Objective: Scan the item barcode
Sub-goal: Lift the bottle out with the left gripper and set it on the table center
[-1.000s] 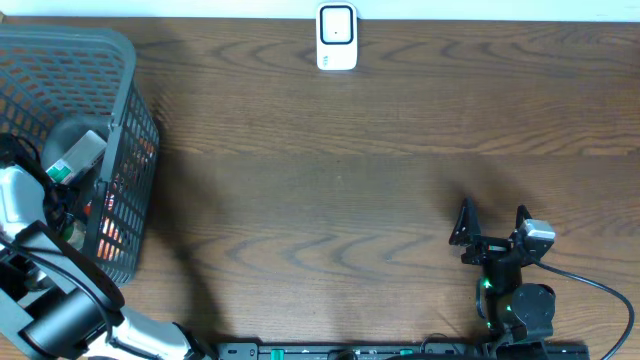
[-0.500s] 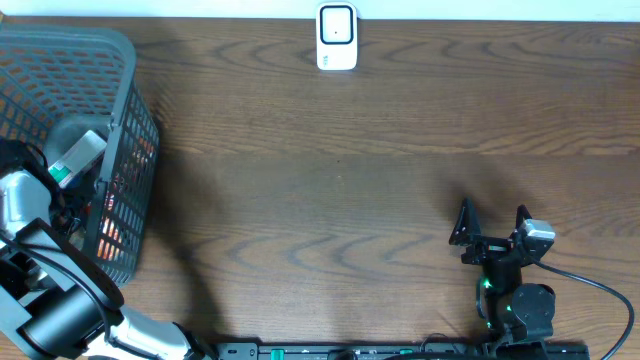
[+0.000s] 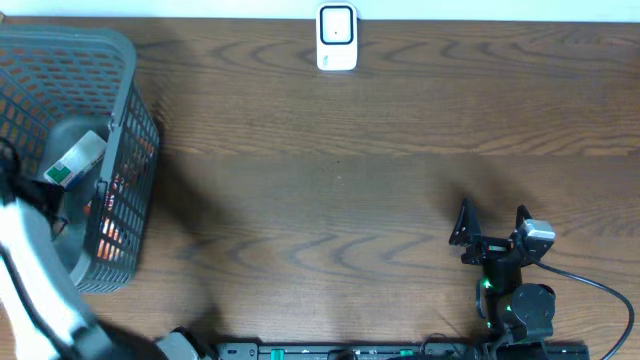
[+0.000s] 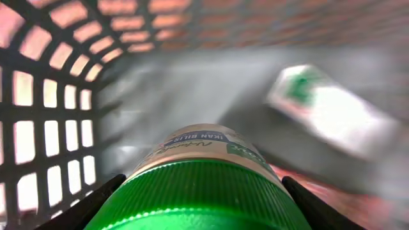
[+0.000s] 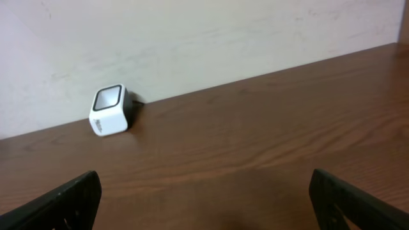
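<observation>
Left pincer (image 4: pixel 203 181) straddles a green-lidded jar (image 4: pixel 198 201) in the basket (image 4: pixel 38 96) (gripping? I can't tell); overhead hides that jar.

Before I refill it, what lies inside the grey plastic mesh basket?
A white-and-green carton, a green-lidded jar and something orange. The white left arm hides the basket's near-left corner.

Left arm (image 3: pixel 30 262) reaches far left; right claw (image 3: pixel 492 220) gapes wide.

Soft, even lighting; basket (image 4: pixel 45 96) motion-blurred behind the sharp, close bottle (image 4: pixel 198 185).
</observation>
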`<action>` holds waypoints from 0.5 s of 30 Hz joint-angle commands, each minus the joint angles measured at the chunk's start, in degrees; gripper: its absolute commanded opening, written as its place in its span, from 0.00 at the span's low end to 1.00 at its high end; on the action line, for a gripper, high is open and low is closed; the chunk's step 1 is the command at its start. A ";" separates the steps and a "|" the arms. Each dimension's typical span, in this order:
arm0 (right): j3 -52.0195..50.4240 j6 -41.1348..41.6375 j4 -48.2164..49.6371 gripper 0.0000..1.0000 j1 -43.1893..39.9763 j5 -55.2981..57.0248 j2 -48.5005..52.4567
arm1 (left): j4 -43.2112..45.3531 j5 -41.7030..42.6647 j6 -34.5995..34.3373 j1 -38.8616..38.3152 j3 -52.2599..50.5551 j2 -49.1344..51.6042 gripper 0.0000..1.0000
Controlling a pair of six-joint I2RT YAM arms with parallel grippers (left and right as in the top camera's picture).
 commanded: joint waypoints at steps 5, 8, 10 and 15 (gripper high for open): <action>-0.07 0.33 -0.20 0.99 0.55 0.39 -0.24 | 4.79 32.61 -1.77 -2.34 2.69 -28.24 0.65; -0.07 0.31 -0.20 0.99 0.55 0.39 -0.24 | 6.99 37.22 -3.82 -7.04 2.69 -33.68 0.64; -0.07 0.31 -0.20 0.99 0.55 0.39 -0.24 | 7.06 37.44 -4.83 -10.78 2.69 -35.30 0.65; -0.07 0.33 -0.20 0.99 0.55 0.39 -0.24 | 6.67 38.36 -3.32 -24.70 1.77 -33.86 0.65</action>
